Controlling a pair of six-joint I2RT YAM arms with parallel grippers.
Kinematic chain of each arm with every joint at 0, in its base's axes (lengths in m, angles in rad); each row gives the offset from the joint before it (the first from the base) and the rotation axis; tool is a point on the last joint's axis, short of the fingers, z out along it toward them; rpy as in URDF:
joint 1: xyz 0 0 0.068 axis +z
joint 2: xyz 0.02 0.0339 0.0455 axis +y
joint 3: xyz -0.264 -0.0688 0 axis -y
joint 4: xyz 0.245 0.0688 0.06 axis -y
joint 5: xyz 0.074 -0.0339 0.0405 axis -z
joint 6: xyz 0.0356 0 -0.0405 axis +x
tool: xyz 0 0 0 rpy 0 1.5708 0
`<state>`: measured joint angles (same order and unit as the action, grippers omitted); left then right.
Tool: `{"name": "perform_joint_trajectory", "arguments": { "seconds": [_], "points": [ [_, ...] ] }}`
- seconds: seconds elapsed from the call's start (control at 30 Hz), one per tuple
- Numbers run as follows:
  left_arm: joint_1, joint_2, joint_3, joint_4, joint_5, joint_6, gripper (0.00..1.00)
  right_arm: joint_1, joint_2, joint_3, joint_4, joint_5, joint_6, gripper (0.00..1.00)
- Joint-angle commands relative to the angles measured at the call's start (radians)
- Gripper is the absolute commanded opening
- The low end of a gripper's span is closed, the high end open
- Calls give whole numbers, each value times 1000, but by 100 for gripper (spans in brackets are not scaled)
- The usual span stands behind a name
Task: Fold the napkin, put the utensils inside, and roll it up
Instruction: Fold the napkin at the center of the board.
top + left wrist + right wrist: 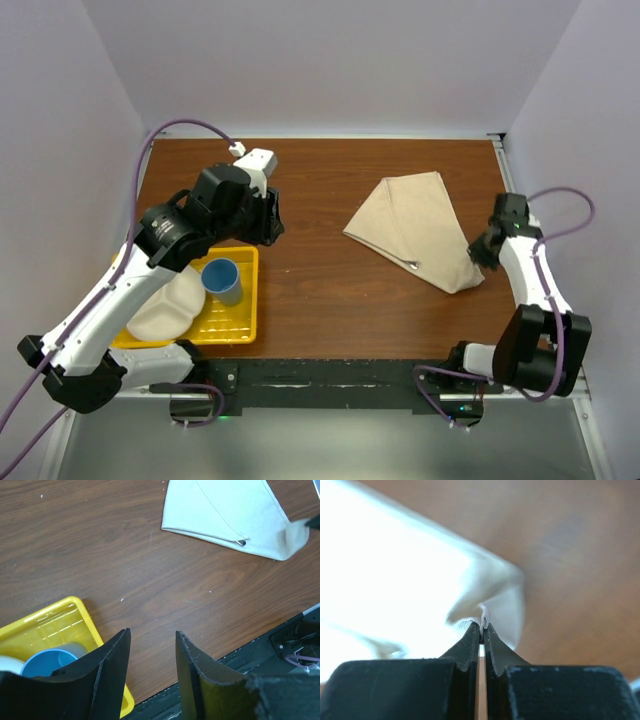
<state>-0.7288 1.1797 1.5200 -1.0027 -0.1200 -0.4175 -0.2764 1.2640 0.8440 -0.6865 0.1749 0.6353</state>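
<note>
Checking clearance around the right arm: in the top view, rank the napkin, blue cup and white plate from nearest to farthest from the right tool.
1. Napkin, right side, its corner pinched in the right tool.
2. Blue cup, left side, in the yellow tray.
3. White plate, farther left, same tray.

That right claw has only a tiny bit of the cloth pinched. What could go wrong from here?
1. The right gripper pinches only the corner of the napkin; the cloth could slip free when pulled.
2. The end of what looks like the knife pokes out at the fold; tugging might slide it out.
3. The left gripper hangs open near the yellow tray, holding nothing down, so the whole napkin may drag.
</note>
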Motion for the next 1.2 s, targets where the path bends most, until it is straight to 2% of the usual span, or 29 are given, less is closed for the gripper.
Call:
{"name": "perform_joint_trajectory", "arguments": {
  "seconds": [0.0, 0.13, 0.27, 0.43, 0.73, 1.17],
  "points": [
    [22, -46, -26, 49, 31, -29, 46, 193, 96, 177, 19, 72, -66, 1],
    [31, -60, -63, 84, 59, -44, 45, 405, 207, 340, -13, 117, -149, 2],
    [35, -55, -72, 88, 71, -49, 45, 525, 282, 475, -31, 120, -213, 2],
    [43, -71, -96, 96, 77, -50, 45, 650, 334, 544, -16, 136, -273, 2],
    [55, -63, -96, 90, 91, -35, 44, 743, 423, 612, 25, 57, -332, 3],
    [65, -65, -87, 78, 77, -23, 44, 776, 609, 740, 44, 31, -396, 4]
  ]
}}
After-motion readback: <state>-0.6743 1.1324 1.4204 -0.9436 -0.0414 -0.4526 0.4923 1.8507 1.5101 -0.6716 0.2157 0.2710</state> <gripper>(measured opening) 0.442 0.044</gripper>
